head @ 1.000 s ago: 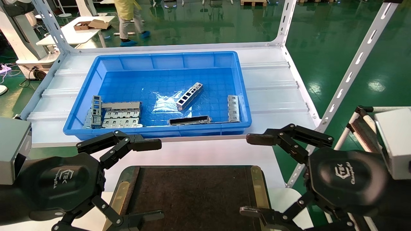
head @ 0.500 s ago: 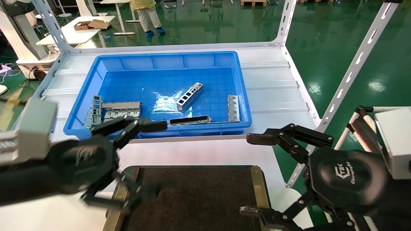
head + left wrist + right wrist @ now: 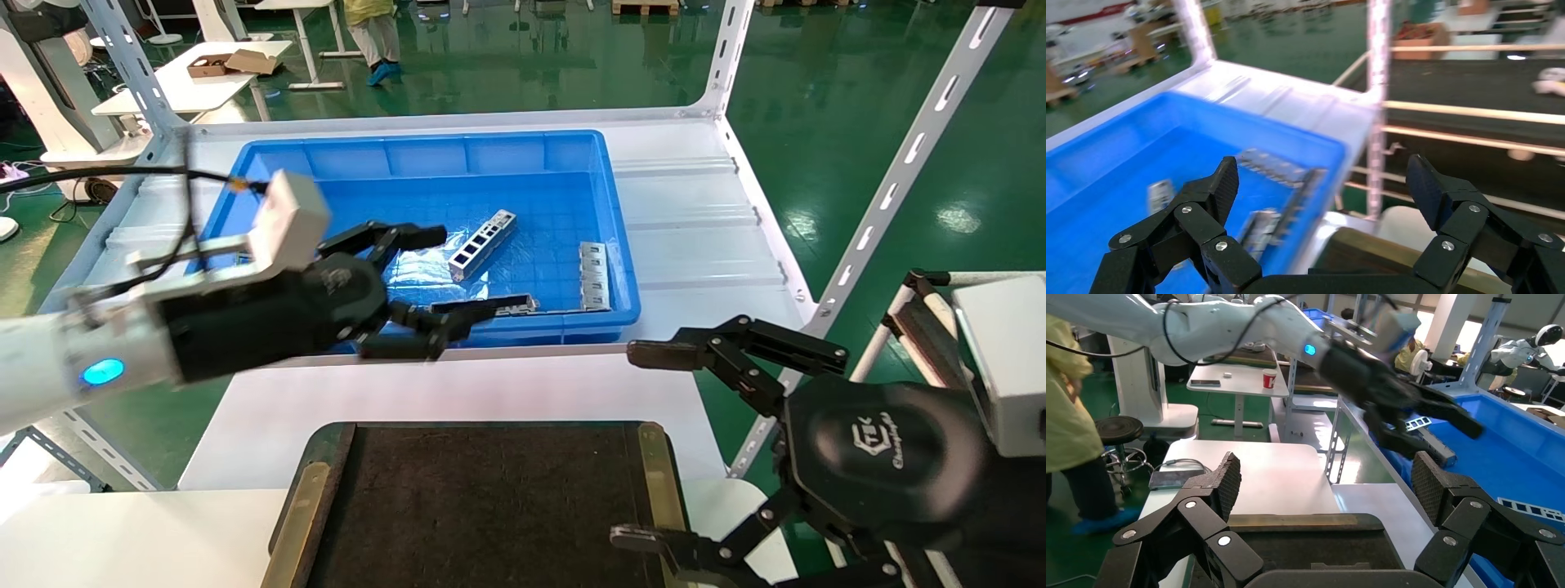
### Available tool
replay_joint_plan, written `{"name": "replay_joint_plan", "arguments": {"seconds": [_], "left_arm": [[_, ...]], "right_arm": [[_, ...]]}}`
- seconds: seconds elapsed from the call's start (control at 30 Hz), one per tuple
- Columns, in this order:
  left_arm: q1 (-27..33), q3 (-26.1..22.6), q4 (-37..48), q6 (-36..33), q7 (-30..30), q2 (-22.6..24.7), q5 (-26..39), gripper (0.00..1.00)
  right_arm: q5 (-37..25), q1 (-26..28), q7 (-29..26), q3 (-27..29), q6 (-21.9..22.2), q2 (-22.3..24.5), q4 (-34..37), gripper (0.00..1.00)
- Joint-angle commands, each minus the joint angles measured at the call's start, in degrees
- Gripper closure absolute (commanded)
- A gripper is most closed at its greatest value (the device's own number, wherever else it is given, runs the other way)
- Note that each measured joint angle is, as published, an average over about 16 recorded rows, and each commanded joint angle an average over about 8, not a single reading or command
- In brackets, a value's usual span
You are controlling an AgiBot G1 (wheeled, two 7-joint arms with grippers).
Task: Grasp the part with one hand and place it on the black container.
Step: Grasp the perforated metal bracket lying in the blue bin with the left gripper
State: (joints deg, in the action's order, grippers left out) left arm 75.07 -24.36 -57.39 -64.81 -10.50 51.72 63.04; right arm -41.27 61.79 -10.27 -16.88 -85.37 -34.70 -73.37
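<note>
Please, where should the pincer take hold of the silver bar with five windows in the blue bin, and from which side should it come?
Probably from above, across the middle of the part. It lies flat and diagonal on the floor of the blue bin, apart from the other pieces, so both long narrow sides are free. The open left pincer is closest and would need turning to span its width.

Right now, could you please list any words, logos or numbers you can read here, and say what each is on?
Right gripper: white logo with a word beneath on its black housing, too distorted to read reliably.
Left gripper: faint white mark on its housing, blurred, unreadable.
Red cup: white mark, too small to read.
Nothing else legible.
</note>
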Motion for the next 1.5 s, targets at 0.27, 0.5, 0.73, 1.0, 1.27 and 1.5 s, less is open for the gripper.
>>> {"name": "replay_joint_plan", "arguments": {"seconds": [0.27, 0.5, 0.73, 1.0, 1.27, 1.5], "left_arm": [[8.2, -3.2, 17.2, 8.8, 5.0, 10.5, 7.8, 0.00], [13.7, -3.8, 32.6, 16.2, 11.6, 18.0, 10.8, 0.00], [17.3, -4.0, 44.3, 21.9, 17.2, 23.4, 12.0, 0.00], [18.7, -4.1, 50.2, 25.1, 19.9, 25.8, 11.5, 0.71], [18.0, -4.9, 50.9, 25.3, 19.3, 26.2, 10.6, 1.00], [17.2, -5.9, 50.3, 25.9, 19.0, 26.2, 9.9, 1.00]], "right_arm": [[0.0, 0.0, 0.0, 0.0, 0.0, 0.0, 0.0, 0.00], [0.0, 0.0, 0.0, -0.1, 0.0, 0.0, 0.0, 0.00], [0.0, 0.0, 0.0, -0.1, 0.0, 0.0, 0.0, 0.00], [0.1, 0.0, 0.0, -0.1, 0.0, 0.0, 0.0, 0.92], [0.1, 0.0, 0.1, -0.1, 0.1, 0.0, 0.0, 1.00], [0.1, 0.0, 0.1, -0.1, 0.1, 0.1, 0.0, 1.00]]}}
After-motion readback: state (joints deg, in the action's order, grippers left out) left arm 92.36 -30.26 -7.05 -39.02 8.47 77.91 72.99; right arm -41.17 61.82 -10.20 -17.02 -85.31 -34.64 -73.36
